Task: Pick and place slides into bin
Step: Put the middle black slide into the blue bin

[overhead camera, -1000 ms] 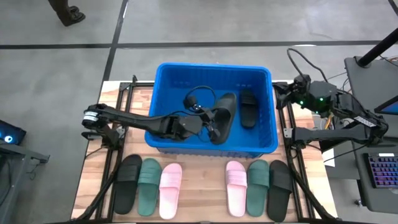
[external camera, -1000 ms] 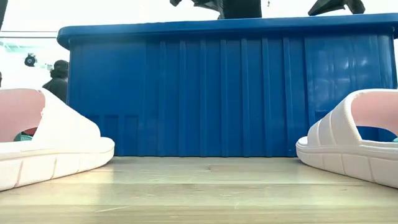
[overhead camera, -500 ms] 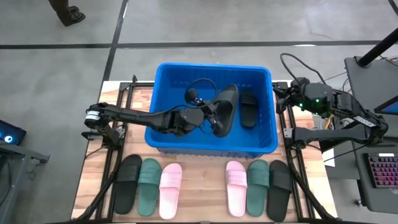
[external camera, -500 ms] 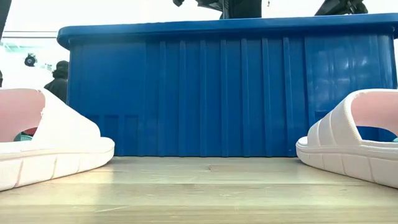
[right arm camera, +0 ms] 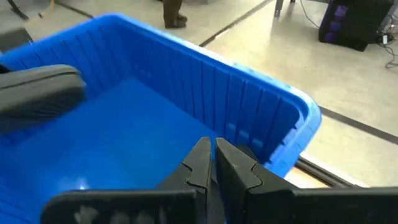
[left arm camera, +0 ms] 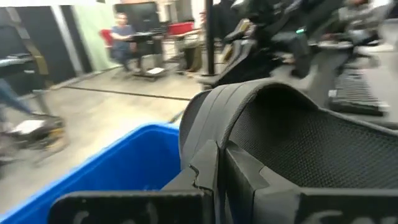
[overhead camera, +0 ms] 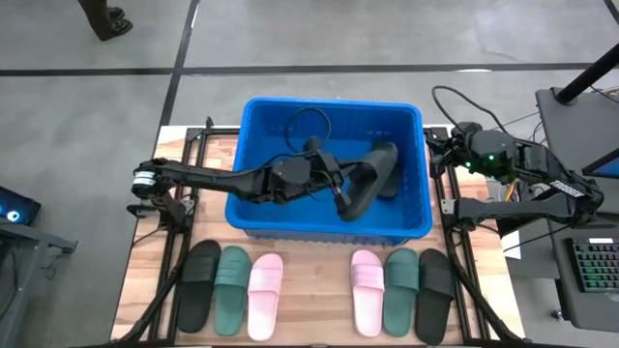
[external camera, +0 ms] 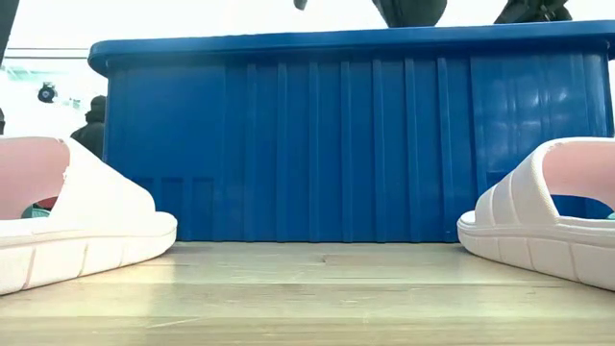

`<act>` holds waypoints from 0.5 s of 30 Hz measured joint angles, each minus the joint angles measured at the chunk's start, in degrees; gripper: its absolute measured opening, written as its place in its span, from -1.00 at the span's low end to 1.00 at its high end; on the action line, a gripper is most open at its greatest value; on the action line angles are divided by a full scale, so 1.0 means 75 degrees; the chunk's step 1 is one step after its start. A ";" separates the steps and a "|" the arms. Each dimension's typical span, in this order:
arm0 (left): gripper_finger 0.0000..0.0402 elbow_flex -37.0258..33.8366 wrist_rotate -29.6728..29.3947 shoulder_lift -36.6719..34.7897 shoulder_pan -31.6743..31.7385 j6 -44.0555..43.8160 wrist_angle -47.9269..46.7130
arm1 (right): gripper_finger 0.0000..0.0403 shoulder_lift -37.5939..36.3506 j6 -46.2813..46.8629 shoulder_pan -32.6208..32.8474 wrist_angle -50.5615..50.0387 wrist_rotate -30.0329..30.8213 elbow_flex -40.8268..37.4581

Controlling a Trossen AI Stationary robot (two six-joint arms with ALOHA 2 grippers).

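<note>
Left claw (overhead camera: pixel 340 186), frame centre, is clamped on a black slide (overhead camera: pixel 368 177) over the bin (overhead camera: pixel 253 220); released tilted, it could catch the rim. Right claw (right arm camera: pixel 212 163) is pinched together, empty.

Bin: the bin (overhead camera: pixel 253 126) is sitting at the middle of the table (overhead camera: pixel 309 300), toward its far edge.
Inside the bin: one black slide is lying there; the left gripper (overhead camera: pixel 338 186) is reaching over from the left side, holding another slide (overhead camera: pixel 370 172) tilted up above the rim, toward the right wall.
Front row: six slides are lying side by side on the table before the bin, three at left (overhead camera: pixel 232 287) and three at right (overhead camera: pixel 400 289), with a gap between the groups.
Right arm: the right gripper (right arm camera: pixel 213 160) is waiting just beside the bin's right rim, fingers together.
</note>
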 joint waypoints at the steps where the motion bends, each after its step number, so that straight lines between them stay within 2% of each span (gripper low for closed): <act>1: -1.00 0.0000 0.0208 -0.0004 0.0015 -0.0128 0.0091 | -0.94 -0.0011 0.0005 0.0000 -0.0119 0.0020 0.0000; 10: -1.00 -0.0006 0.2194 -0.0211 0.0044 -0.0714 0.0916 | -0.94 -0.0425 0.0026 0.0000 -0.0649 0.0318 -0.0003; 15: -1.00 -0.0015 0.2831 -0.0240 0.0053 -0.1028 0.1932 | -0.94 -0.0744 0.0060 0.0000 -0.0664 0.0319 -0.0003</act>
